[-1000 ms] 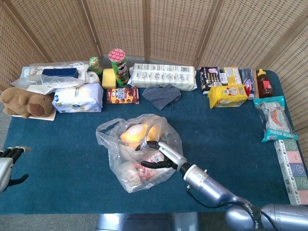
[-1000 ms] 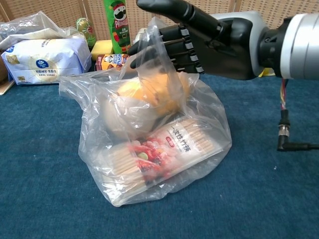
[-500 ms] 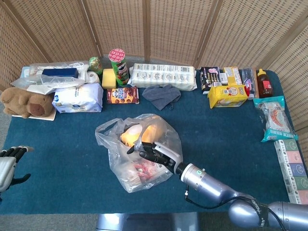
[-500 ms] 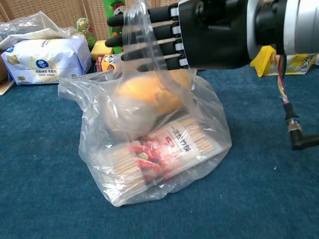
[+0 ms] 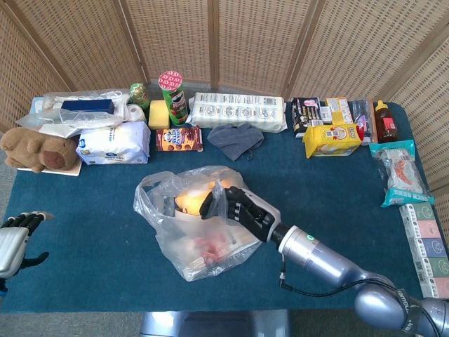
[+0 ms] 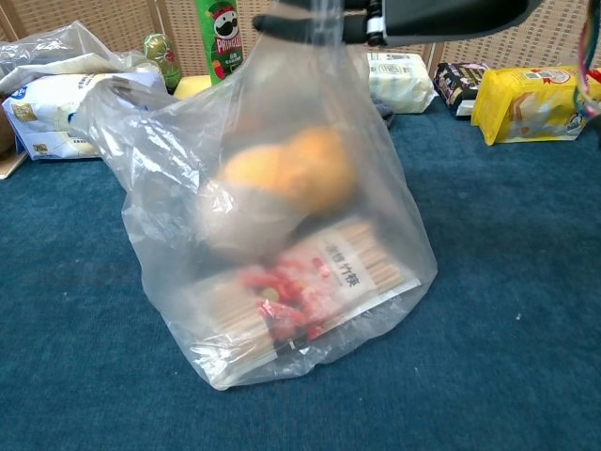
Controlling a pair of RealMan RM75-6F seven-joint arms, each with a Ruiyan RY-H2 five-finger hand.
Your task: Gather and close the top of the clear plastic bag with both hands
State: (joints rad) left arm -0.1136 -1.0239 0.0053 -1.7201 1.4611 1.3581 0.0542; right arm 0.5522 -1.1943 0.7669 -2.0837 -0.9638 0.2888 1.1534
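The clear plastic bag (image 5: 184, 235) stands mid-table on the blue cloth, with two orange round items (image 6: 286, 169) and a flat pack of wooden sticks (image 6: 310, 296) inside. My right hand (image 5: 235, 206) grips the bag's upper right part and pulls the film taut upward. In the chest view this hand (image 6: 423, 11) is cut off by the top edge, with gathered plastic (image 6: 324, 19) in it. The bag's left rim (image 5: 151, 193) hangs loose and open. My left hand (image 5: 15, 242) hovers at the table's front left corner, far from the bag, holding nothing.
Along the back stand a Pringles can (image 5: 172, 95), a pack of tissues, a plush toy (image 5: 38, 151), a grey cloth (image 5: 235, 139), a long white pack (image 5: 238, 110) and a yellow package (image 5: 331, 139). Boxes (image 5: 424, 239) line the right edge.
My right hand has turned, closed on the bag's top and risen, stretching the bag upward. The left hand has barely moved.
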